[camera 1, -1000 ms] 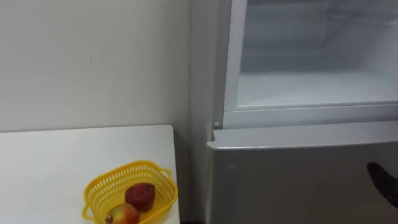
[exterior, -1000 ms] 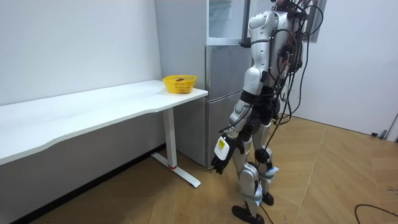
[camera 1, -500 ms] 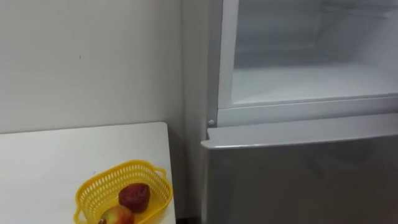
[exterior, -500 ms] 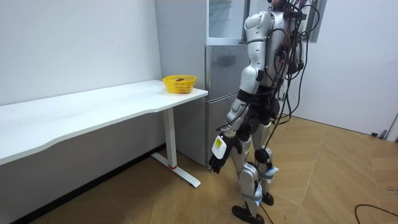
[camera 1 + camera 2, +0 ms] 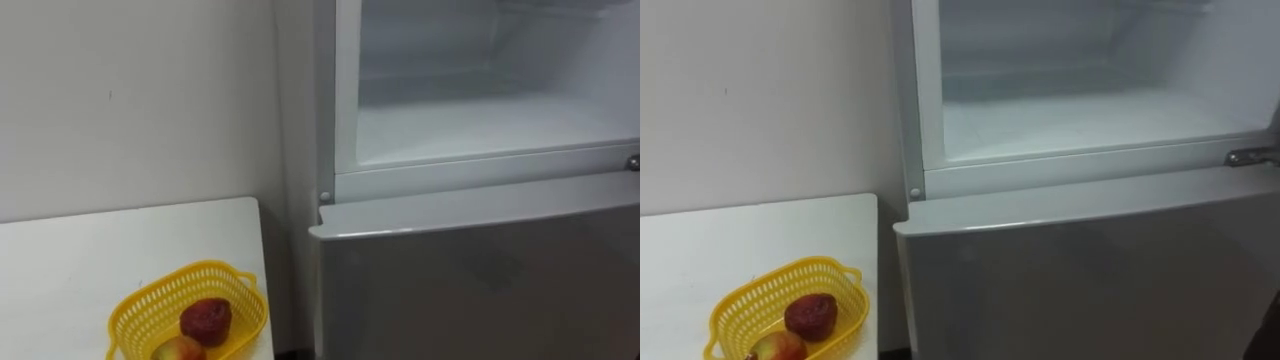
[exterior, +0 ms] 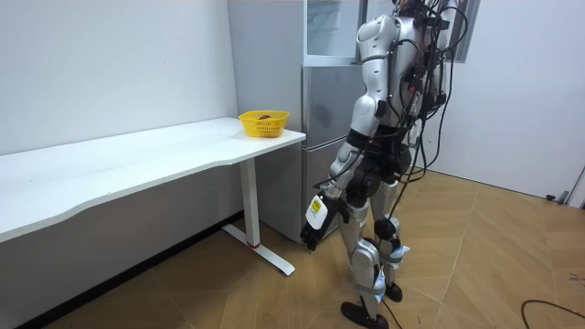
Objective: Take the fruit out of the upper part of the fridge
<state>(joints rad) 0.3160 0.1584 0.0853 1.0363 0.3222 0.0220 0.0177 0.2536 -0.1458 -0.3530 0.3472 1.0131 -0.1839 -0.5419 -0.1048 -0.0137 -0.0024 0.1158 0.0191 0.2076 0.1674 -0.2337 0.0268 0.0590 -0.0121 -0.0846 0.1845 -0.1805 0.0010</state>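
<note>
The fridge's upper compartment [image 5: 480,120] stands open in front of me, and its white shelf is bare. Below it the grey lower door [image 5: 480,280] is closed. A yellow basket [image 5: 135,315] sits on the corner of the white table [image 5: 70,260] to my left. It holds a dark red fruit [image 5: 205,320] and a red-yellow fruit [image 5: 180,350]. In the room view I stand upright facing the fridge [image 6: 320,119]. My left hand [image 6: 313,227] hangs beside my knee with relaxed fingers and holds nothing.
The long white table [image 6: 137,160] runs along the wall up to the fridge's side. A metal hinge bracket [image 5: 1250,157] sits at the right end of the upper compartment's sill. Bare wooden floor [image 6: 494,256] lies behind me.
The eye view has shifted, so basket and fridge slide left in it. My right hand, at the view's lower right a second ago, has left it. My left hand swung slightly toward the room view's left.
</note>
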